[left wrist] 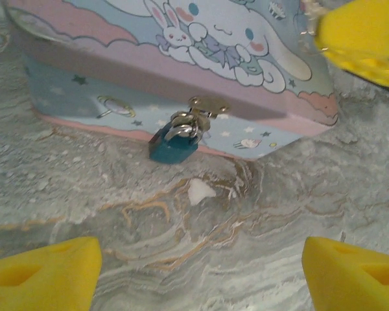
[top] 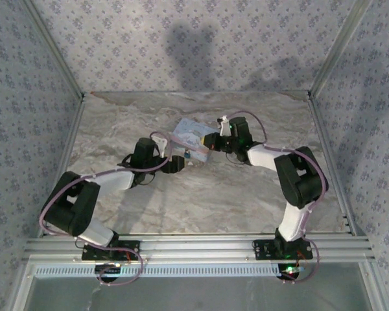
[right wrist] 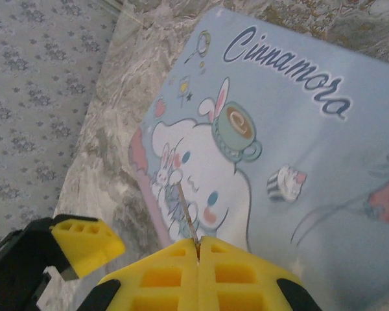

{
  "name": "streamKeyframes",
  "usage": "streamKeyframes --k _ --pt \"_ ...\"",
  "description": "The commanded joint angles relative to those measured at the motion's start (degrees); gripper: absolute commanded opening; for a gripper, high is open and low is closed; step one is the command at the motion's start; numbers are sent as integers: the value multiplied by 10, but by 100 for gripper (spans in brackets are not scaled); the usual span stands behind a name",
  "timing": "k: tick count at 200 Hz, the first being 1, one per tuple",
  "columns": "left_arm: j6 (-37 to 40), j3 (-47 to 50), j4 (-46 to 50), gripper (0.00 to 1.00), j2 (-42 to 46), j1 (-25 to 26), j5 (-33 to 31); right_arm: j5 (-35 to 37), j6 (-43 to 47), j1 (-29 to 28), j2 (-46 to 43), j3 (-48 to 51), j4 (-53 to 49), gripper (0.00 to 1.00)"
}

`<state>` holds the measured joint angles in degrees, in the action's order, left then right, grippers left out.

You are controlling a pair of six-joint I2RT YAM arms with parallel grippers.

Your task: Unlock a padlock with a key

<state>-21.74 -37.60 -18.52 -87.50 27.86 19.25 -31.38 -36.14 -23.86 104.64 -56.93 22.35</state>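
**Key held over the tin, padlock waiting at its front**

Top view: the Cinnamoroll tin (top: 191, 133) lies on the marbled counter (top: 201, 201). The left tool (top: 175, 162) sits just beside the tin's near side. The right tool (top: 215, 142) is at the tin's right edge.

Left wrist view: the small blue padlock (left wrist: 173, 144) hangs from the hasp (left wrist: 207, 103) on the tin's front wall, its body down at the tin's base. The left tool stands wide apart and holds nothing, short of the tin with the padlock roughly centred ahead of it. A good next move would be to ease forward and close on the padlock's body alone, steadying it without shoving the tin. The keyhole cannot be made out from here.

Right wrist view: the right tool is pressed fully together, pinching a thin metal key (right wrist: 187, 214) that pokes out over the tin's lid. The key probably has to drop to the tin's front and line up squarely. So slim a pinch may let it twist.
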Motion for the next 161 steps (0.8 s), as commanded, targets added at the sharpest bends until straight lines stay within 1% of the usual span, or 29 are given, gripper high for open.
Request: streamKeyframes --k 1,37,75,79,93,161 --pt "-12 -11 -76 79 -31 1 32 -8 -19 -5 22 -36 17 0" --pt "-4 -21 -97 78 -64 1 33 -2 -11 -5 47 -45 -12 0" --pt "5 -42 -101 73 -103 1 51 13 -4 -6 50 -35 -55 0" --pt "5 -44 -101 73 -106 1 52 15 14 -7 50 -35 -59 0" --pt "9 -50 -104 72 -119 1 54 18 19 -10 50 -31 -69 0" --pt "17 -79 -118 67 -175 5 47 26 20 -16 50 -7 -64 0"
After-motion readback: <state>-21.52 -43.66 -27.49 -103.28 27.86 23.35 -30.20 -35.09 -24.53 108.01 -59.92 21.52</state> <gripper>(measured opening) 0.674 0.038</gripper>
